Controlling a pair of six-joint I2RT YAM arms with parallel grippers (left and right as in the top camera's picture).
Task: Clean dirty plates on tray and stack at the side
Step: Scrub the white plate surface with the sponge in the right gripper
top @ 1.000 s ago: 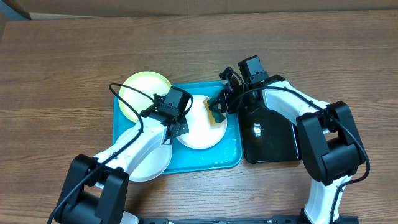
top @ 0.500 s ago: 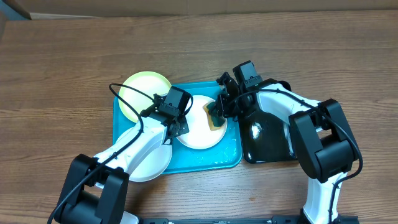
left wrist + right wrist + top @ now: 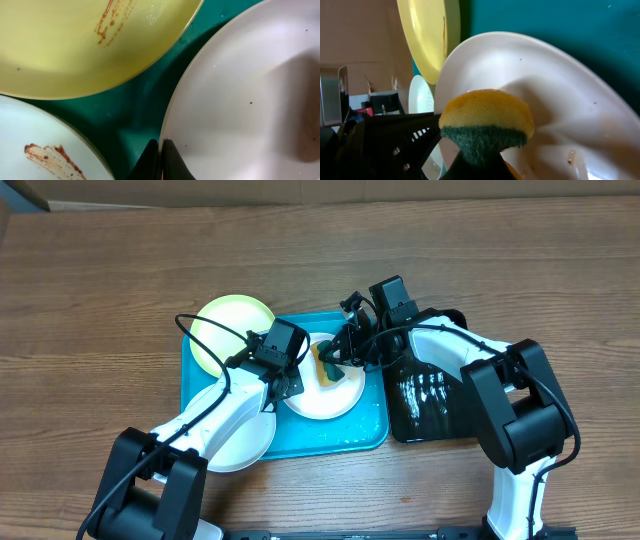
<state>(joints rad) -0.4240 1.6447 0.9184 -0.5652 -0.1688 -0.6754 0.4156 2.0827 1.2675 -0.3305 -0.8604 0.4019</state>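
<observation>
1. The right gripper is clamped on a sponge, yellow on top with a dark green scrubbing layer beneath, gripped from the green side.
2. In the overhead view that sponge sits over the upper right part of the middle white plate. Whether it presses on the surface I cannot tell.
3. The left gripper has its fingers closed together on the rim of the same plate, on its left edge.
4. The middle white plate lies inside the turquoise tray, near its centre, and shows a few tiny dark specks and a reddish-brown smear.
5. The yellow-green plate sits at the tray's upper left corner, overhanging the rim. A reddish-brown smear marks its surface.
6. A second white plate lies at the tray's lower left, partly under the left arm and reaching past the tray's edge. It also carries a reddish-brown streak.
7. Wet sheen shows on the tray floor near its lower right corner.
8. A glossy black tray stands just beside the turquoise tray on the right, under the right arm.
9. Both trays rest on the wooden table.
</observation>
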